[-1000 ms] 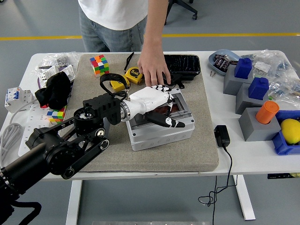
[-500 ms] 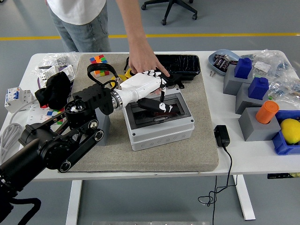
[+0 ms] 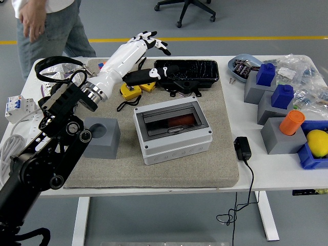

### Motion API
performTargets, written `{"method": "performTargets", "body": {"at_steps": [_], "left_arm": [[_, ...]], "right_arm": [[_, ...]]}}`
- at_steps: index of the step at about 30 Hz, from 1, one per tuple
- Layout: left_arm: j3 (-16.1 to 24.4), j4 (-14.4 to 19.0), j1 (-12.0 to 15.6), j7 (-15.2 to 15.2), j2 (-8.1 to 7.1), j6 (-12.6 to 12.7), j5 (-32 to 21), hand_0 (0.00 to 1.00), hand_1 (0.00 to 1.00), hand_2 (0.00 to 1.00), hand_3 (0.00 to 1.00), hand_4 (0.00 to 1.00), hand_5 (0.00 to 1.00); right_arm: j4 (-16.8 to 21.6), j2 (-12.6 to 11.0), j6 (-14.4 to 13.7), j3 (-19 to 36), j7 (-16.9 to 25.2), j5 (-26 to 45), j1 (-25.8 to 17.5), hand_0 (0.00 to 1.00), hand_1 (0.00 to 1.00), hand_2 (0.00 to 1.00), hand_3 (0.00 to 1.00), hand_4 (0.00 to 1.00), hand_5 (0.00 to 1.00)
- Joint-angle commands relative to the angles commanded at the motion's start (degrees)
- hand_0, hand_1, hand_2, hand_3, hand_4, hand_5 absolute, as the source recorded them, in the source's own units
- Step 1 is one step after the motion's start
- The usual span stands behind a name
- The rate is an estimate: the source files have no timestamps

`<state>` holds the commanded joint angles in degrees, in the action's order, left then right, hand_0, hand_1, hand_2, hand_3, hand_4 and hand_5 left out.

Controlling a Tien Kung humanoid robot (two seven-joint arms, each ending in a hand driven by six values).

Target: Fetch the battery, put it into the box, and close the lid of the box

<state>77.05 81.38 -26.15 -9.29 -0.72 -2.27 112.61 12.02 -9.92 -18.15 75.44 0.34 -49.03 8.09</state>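
Grey mat spread over the white table, grey box sitting mid-mat. Lid down now, something reddish behind its dark window, probably the battery. Stiff, hard plastic, likely hefty; best gripped by the side walls. Left hand up and away toward the far edge, fingers spread, nothing held, no longer on the box. Person's hand gone to the far left corner.
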Motion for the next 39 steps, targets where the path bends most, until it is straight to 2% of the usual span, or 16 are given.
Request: {"method": "performTargets", "body": {"at_steps": [5, 6, 11, 12, 20, 23, 25, 28, 31, 34, 39], "left_arm": [[10.1, 1.3, 3.4, -1.7, -0.96, -1.8, -12.3, 0.929, 0.952, 0.953, 0.998, 0.998, 0.998], [11.6, 1.4, 4.3, -1.5, -1.23, -2.5, -14.5, 0.966, 0.998, 0.993, 0.998, 0.998, 0.998], [17.0, 1.1, 7.6, -0.2, -2.43, -5.5, -26.4, 0.966, 0.998, 0.993, 0.998, 0.998, 0.998], [17.9, 1.0, 8.2, 0.0, -2.64, -5.7, -29.0, 0.998, 0.998, 0.998, 0.998, 0.998, 0.998], [25.5, 1.0, 12.1, 1.1, -2.84, -4.1, -48.2, 0.998, 0.998, 0.998, 0.998, 0.998, 0.998], [29.4, 1.6, 13.8, 2.9, -2.78, -2.9, -55.0, 0.998, 0.998, 0.998, 0.998, 0.998, 0.998], [31.4, 1.8, 14.7, 3.4, -3.14, -1.8, -52.5, 0.998, 0.998, 0.998, 0.998, 0.998, 0.998], [32.9, 1.7, 15.8, 5.0, -4.18, -2.0, -45.6, 0.998, 0.998, 0.998, 0.998, 0.998, 0.998], [34.8, 2.0, 17.0, 5.6, -4.94, -0.3, -38.8, 0.998, 0.998, 0.998, 0.959, 0.998, 0.998], [35.6, 1.9, 17.9, 5.8, -5.04, 0.5, -31.4, 0.998, 0.998, 0.998, 0.959, 0.998, 0.998], [35.5, 1.8, 19.3, 5.3, -4.36, 0.8, -19.4, 0.998, 0.998, 0.978, 0.94, 0.998, 0.998]], "right_arm": [[0.1, 0.3, 0.1, 0.5, 0.0, -0.2, -0.1, 0.79, 0.739, 0.726, 0.777, 0.998, 0.998], [0.1, 0.3, 0.1, 0.6, 0.1, -0.2, -0.1, 0.79, 0.739, 0.726, 0.777, 0.998, 0.998], [0.1, 0.6, 0.1, 1.5, 0.3, -0.6, -0.1, 0.79, 0.739, 0.726, 0.777, 0.998, 0.998], [0.1, 0.7, 0.1, 1.7, 0.3, -0.7, -0.1, 0.79, 0.739, 0.726, 0.777, 0.998, 0.998], [0.1, 1.1, 0.3, 2.9, 0.6, -1.3, -0.4, 0.79, 0.739, 0.726, 0.778, 0.998, 0.998], [0.1, 1.3, 0.4, 3.6, 0.6, -2.1, -0.4, 0.79, 0.739, 0.726, 0.778, 0.998, 0.998], [0.1, 1.4, 0.5, 4.0, 0.5, -2.7, -0.3, 0.798, 0.74, 0.727, 0.78, 0.998, 0.998], [0.0, 1.5, 0.7, 4.3, 0.6, -3.2, -0.3, 0.798, 0.74, 0.727, 0.78, 0.998, 0.998], [-0.2, 1.7, 0.9, 5.1, 0.5, -4.2, -0.5, 0.806, 0.743, 0.73, 0.782, 0.998, 0.998], [-0.3, 1.9, 1.0, 5.6, 0.3, -4.8, -0.7, 0.806, 0.743, 0.73, 0.782, 0.998, 0.998], [-0.3, 2.4, 0.9, 5.5, 0.4, -4.9, -0.8, 0.806, 0.746, 0.732, 0.782, 0.998, 0.998]]}}
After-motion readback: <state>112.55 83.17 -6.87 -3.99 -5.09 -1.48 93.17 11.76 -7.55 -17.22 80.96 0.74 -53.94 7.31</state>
